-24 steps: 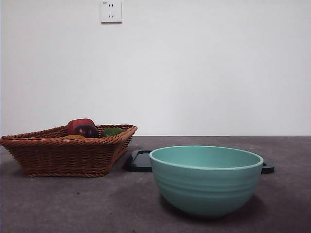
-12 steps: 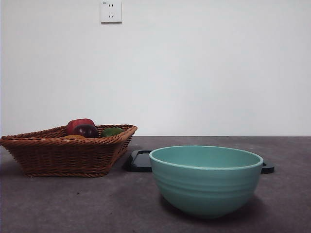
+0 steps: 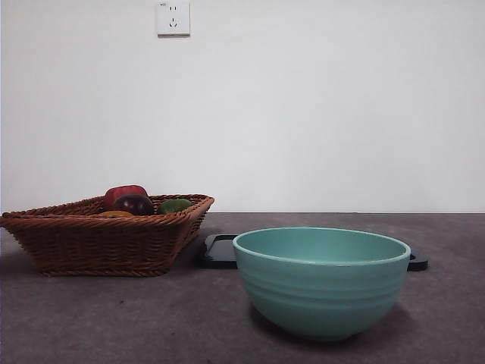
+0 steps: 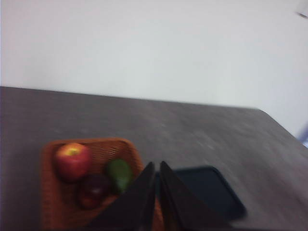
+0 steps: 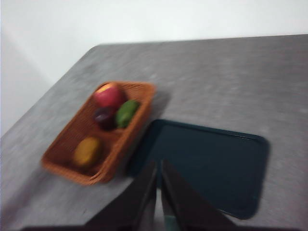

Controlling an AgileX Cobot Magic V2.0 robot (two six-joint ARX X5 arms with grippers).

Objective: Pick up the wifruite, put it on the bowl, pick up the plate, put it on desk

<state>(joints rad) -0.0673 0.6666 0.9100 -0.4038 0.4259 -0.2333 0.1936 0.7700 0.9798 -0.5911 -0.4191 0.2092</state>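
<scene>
Desk (image 3: 114,318) — nothing on it has shifted against the front views of a moment earlier: basket, bowl and tray sit exactly as they did, so, judging by this, the task has not begun and the first pick is still ahead. Wicker basket (image 3: 98,243), 1, holding 4 fruits: wifruite (image 5: 87,151), 1, small and orange, lying alone at one end of the basket, only a sliver of it over the rim in the front view; red apple (image 5: 109,95), 1; dark red-purple fruit (image 5: 104,117), 1; green fruit (image 5: 126,112), 1 — these 3 clustered at the other end. Bowl (image 3: 321,282), 1, teal, empty, standing in front of the tray and well apart from the wifruite. Dark tray (image 5: 207,163), 1, flat, just beside the basket, probably the "plate" meant. Left tool (image 4: 155,168), 1, jaws pressed together, holding nothing, high above basket and tray. Right tool (image 5: 159,166), 1, likewise pressed together and empty, raised well short of the tray, on my side of it. Both wrist views are blurred.
</scene>
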